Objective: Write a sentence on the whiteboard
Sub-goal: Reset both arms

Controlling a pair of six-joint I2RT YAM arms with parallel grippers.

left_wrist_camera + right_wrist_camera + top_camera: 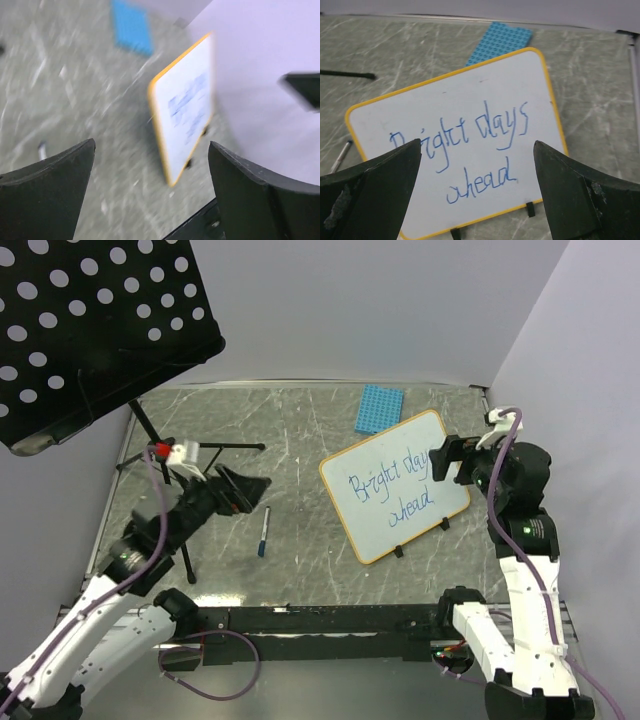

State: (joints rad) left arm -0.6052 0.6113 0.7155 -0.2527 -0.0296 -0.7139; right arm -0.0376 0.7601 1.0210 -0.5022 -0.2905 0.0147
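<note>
The whiteboard [395, 488] lies right of centre on the grey table, yellow-rimmed, with two black clip feet. The blue sentence [392, 487] "Bright days ahead" runs across it in two lines. It reads clearly in the right wrist view [470, 150] on the board [465, 100], and shows blurred in the left wrist view [187, 107]. My right gripper [452, 460] is open and empty above the board's right edge. My left gripper [245, 490] is open and empty, left of the board. A blue-capped marker [263, 531] lies on the table just below the left gripper.
A blue studded plate [379, 408] lies behind the board. A black perforated music stand [90, 330] fills the top left, its tripod legs [215, 448] spread on the table. A black rail [320, 618] runs along the near edge. Walls close the back and right.
</note>
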